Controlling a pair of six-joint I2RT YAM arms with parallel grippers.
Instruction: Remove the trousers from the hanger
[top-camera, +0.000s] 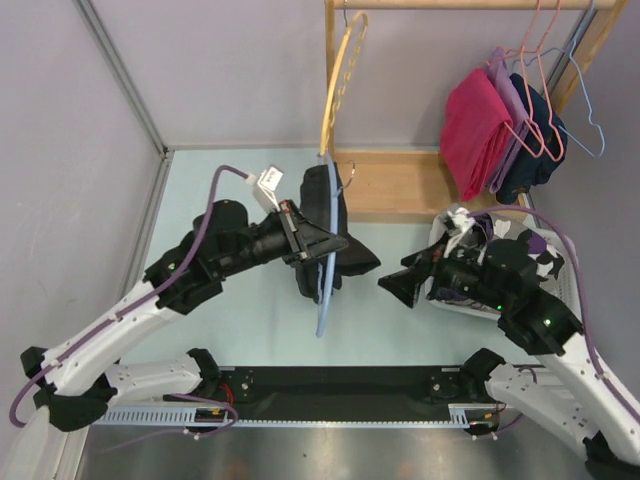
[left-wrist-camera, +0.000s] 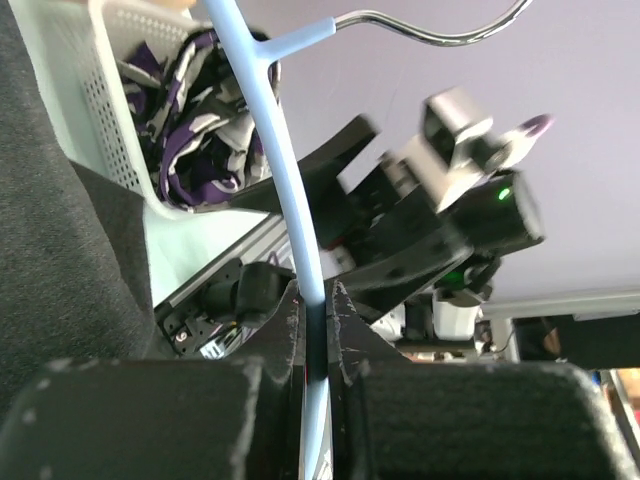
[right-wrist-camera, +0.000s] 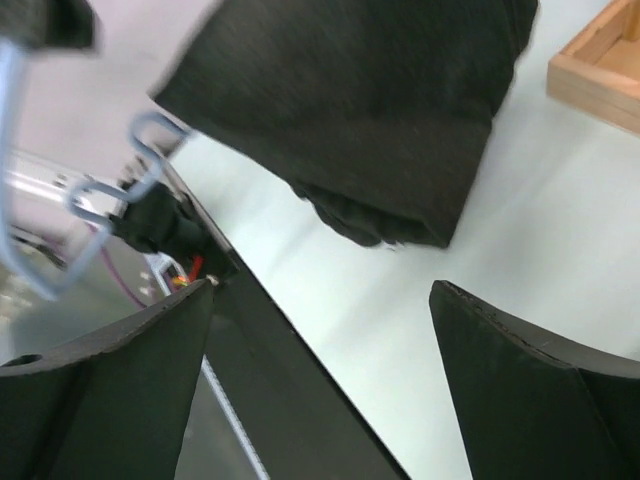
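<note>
Dark grey trousers (top-camera: 345, 225) hang folded over a light blue hanger (top-camera: 322, 300), which is held upright above the table. My left gripper (top-camera: 325, 243) is shut on the hanger's blue rod (left-wrist-camera: 312, 300); in the left wrist view the rod runs straight up between the jaws, and the metal hook (left-wrist-camera: 430, 32) curves above. My right gripper (top-camera: 396, 281) stands open just right of the trousers' lower end. In the right wrist view its fingers (right-wrist-camera: 100, 390) are spread wide with nothing between them, and the trousers (right-wrist-camera: 370, 110) hang beyond them, apart from both.
A white basket (top-camera: 568, 285) with purple-patterned clothes sits at the right, behind my right arm. A wooden rack (top-camera: 400, 185) at the back carries a yellow hanger (top-camera: 335, 90) and hangers with pink, lilac and navy garments (top-camera: 475, 125). A wall panel borders the left.
</note>
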